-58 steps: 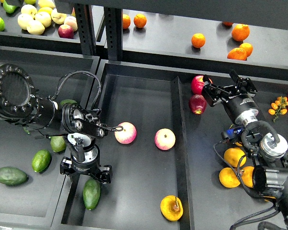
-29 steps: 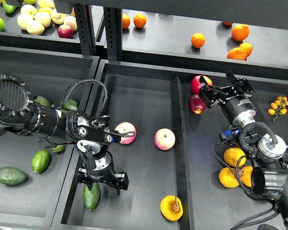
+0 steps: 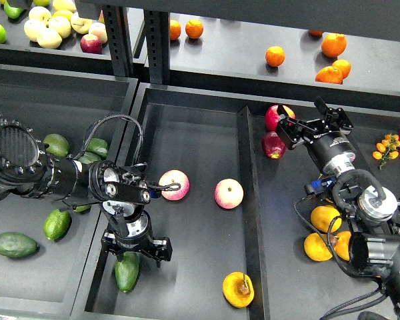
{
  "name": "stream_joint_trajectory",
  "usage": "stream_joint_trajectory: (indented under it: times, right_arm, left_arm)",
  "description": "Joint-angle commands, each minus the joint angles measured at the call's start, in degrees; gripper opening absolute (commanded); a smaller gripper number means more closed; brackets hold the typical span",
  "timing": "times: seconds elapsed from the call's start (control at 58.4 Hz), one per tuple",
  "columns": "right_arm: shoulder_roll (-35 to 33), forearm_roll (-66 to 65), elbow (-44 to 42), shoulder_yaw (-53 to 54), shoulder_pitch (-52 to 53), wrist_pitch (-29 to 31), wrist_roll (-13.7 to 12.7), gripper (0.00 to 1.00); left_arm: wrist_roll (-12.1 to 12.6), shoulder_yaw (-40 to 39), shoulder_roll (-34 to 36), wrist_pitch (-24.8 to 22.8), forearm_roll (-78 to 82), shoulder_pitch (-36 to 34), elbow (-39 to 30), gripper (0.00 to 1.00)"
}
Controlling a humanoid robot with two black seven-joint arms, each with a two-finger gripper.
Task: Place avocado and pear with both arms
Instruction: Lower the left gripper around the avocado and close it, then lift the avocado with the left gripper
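The avocado (image 3: 127,271) lies in the near-left corner of the middle tray (image 3: 200,127), long axis nearly straight toward and away from the camera, tipped slightly right at the far end; which end is the narrow one I cannot tell. The left tool (image 3: 137,248) sits right over its far end, fingers spread wide apart, the left one over it, the right one well off to the right, not gripping anything. The pear (image 3: 238,289) rests at the near edge of the same tray, right of the avocado and well apart from it, its dark stem end and brown blotch facing up and toward the camera. Two pink-and-yellow apples (image 3: 175,185) lie further back in that tray.

Over in the right tray (image 3: 280,220), the right tool (image 3: 315,125) hovers just beside two dark red apples (image 3: 274,144), fingers apart, holding nothing. Yellow pears sit near the right arm's wrist.

The left tray (image 3: 27,220) holds more avocados (image 3: 15,245). All the trays are black with raised walls, set side by side on a dark worktop. Behind them, a dark shelf (image 3: 240,57) split by black uprights carries oranges on the right and pale apples on the left.
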Motion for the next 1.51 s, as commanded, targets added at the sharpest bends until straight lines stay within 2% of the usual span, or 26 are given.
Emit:
stream_joint_trajectory:
  times: [0.0, 0.497, 0.651, 0.737, 0.925, 0.977, 1.045, 1.08, 1.268, 1.491]
  right_arm:
    - [0.00, 0.42, -0.02, -0.02, -0.04, 0.00, 0.00, 0.99]
    - [0.00, 0.77, -0.02, -0.46, 0.04, 0.09, 0.09, 0.99]
    - [0.00, 1.21, 0.07, -0.46, 0.04, 0.09, 0.09, 0.99]
    - [0.00, 1.21, -0.02, -0.46, 0.04, 0.09, 0.09, 0.99]
    - [0.00, 1.21, 0.07, -0.46, 0.04, 0.09, 0.09, 0.99]
    - [0.00, 1.30, 0.07, -0.46, 0.04, 0.18, 0.09, 0.99]
    - [0.00, 1.30, 0.07, -0.46, 0.04, 0.18, 0.09, 0.99]
    - [0.00, 1.38, 0.07, -0.46, 0.04, 0.18, 0.09, 0.99]
    - [0.00, 1.82, -0.02, -0.64, 0.04, 0.18, 0.09, 0.99]
    - [0.00, 2.00, -0.02, -1.52, 0.13, 0.27, 0.09, 0.99]
  left_arm:
    - [0.00, 0.06, 0.00, 0.00, 0.07, 0.94, 0.49, 0.99]
    - [0.00, 0.33, 0.00, 0.00, 1.03, 3.85, 2.77, 0.99]
    - [0.00, 0.15, 0.00, 0.00, 0.86, 5.08, 2.86, 0.96]
    - [0.00, -0.11, 0.00, 0.00, 0.68, 5.16, 2.86, 0.88]
    - [0.00, -0.29, 0.00, 0.00, -0.20, 5.16, 2.86, 0.58]
    - [0.00, -0.38, 0.00, 0.00, -1.60, 5.16, 2.95, 0.46]
    - [0.00, -0.29, 0.00, 0.00, -5.28, 4.99, 2.86, 0.19]
    - [0.00, -0.03, 0.00, 0.00, -7.13, 4.90, 2.86, 0.12]
    - [0.00, 0.24, 0.00, 0.00, -9.34, 3.23, 1.98, 0.09]
    - [0.00, 0.15, 0.00, 0.00, -11.71, -3.53, 1.81, 0.08]
